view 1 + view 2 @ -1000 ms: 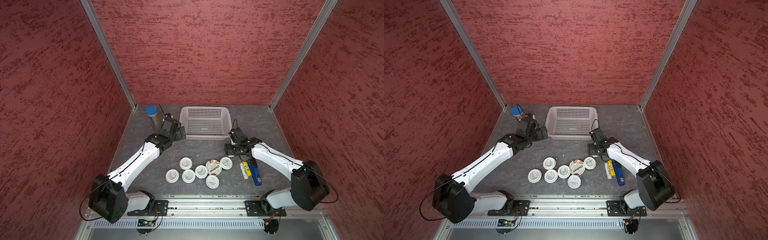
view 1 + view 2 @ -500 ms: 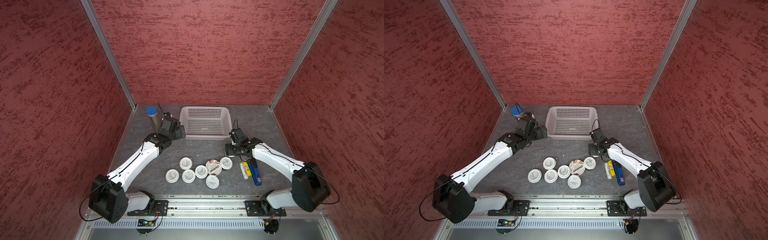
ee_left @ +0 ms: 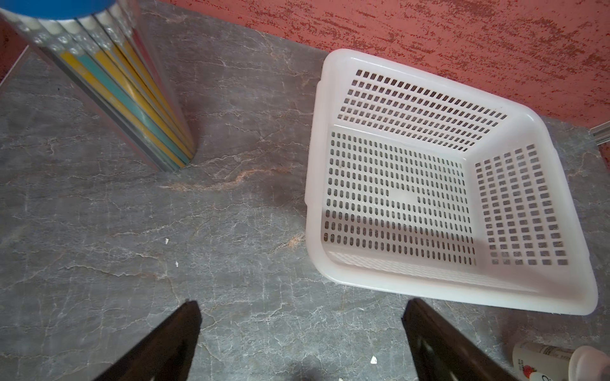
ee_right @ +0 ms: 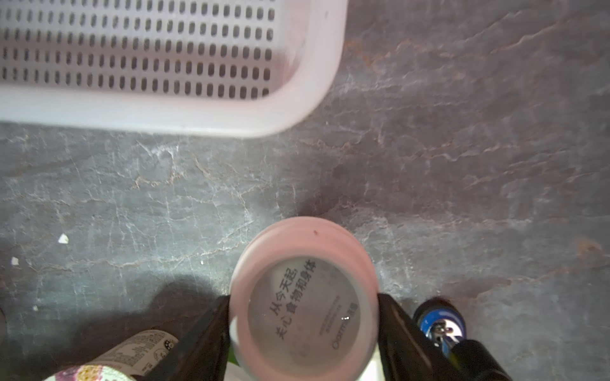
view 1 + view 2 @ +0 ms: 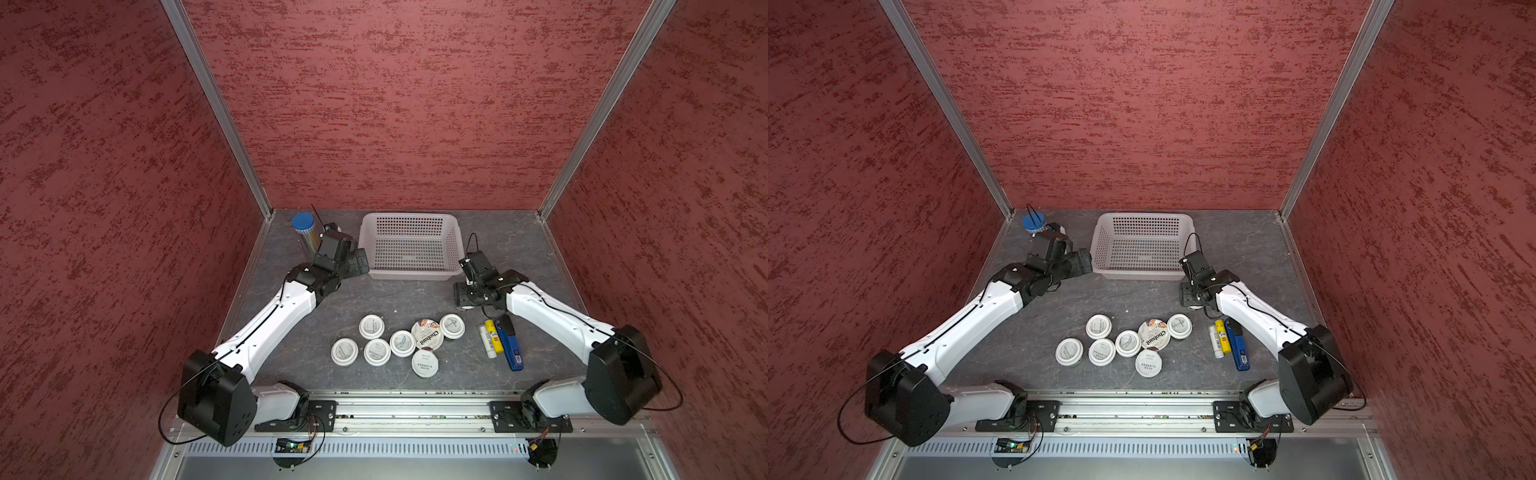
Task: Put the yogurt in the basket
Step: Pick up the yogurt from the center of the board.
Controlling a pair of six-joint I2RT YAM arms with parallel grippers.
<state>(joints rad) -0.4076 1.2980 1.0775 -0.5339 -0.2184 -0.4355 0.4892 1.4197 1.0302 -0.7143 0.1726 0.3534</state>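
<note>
Several white-lidded yogurt cups [image 5: 377,352] sit clustered at the table's front middle, among them a wider Chobani cup [image 5: 427,334]. My right gripper [image 4: 303,316] is shut on one more yogurt cup [image 4: 303,306], its black fingers [image 4: 211,330] pressed against both sides. It holds the cup low over the table, just off the front right corner of the basket [image 4: 165,109]. The pale perforated basket [image 5: 409,275] stands empty at the back middle. My left gripper [image 3: 302,330] is open over bare table beside the basket's front left corner [image 3: 429,290].
A tall clear tube of pencils with a blue cap [image 5: 305,232] stands at the back left, close behind my left wrist. A white stick, a yellow stick and a blue lighter-like item [image 5: 511,343] lie right of the cups, under my right forearm.
Almost nothing has moved. My left wrist has shifted very slightly beside the basket, and my right gripper stays in place with the cup.
</note>
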